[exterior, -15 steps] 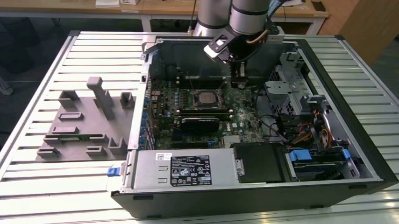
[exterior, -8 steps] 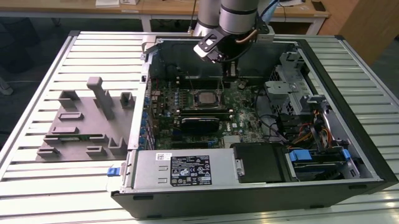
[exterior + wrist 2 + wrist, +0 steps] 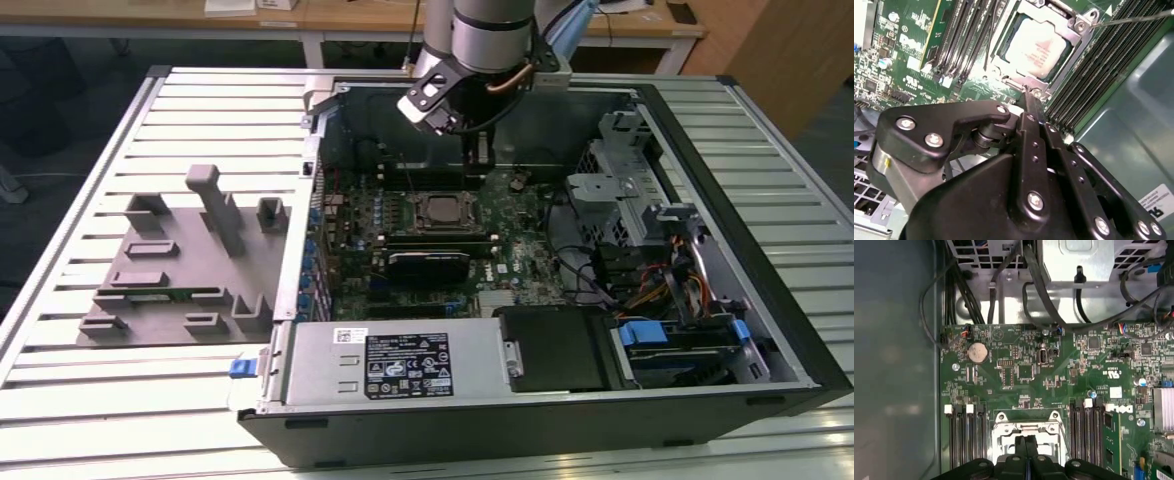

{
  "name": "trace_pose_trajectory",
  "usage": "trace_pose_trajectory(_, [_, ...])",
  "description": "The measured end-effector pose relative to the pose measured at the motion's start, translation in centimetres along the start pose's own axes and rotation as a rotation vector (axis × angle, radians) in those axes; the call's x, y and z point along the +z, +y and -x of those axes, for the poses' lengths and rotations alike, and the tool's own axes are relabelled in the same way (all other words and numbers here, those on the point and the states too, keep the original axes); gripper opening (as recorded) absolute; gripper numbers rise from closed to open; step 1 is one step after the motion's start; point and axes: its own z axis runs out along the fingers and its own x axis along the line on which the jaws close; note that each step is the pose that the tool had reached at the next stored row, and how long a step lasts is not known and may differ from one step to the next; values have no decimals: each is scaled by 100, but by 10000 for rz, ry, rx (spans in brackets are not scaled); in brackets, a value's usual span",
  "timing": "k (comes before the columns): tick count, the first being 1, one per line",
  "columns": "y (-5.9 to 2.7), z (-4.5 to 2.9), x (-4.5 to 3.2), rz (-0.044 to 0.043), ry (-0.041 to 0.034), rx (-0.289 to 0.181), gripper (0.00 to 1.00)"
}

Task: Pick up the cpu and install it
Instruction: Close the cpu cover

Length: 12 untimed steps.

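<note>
Reaches down into the open computer case (image 3: 534, 435); gripper (image 3: 1030, 97) closed on nothing, tips just beside the socket (image 3: 1076, 30). Seated flat in that socket, between memory slots (image 3: 1099, 60): cpu (image 3: 1036, 47).

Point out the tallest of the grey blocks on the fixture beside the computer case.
The narrow post near the middle of the fixture; it stands clearly higher than the squat blocks around it.

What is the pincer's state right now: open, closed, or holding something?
The pincer: closed, holding nothing; the cpu lies in the socket, apart from it.
</note>
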Motion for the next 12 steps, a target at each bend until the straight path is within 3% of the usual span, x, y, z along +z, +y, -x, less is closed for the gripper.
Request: trace_pose_trajectory(12, [-136,57,41,0,1,0,11])
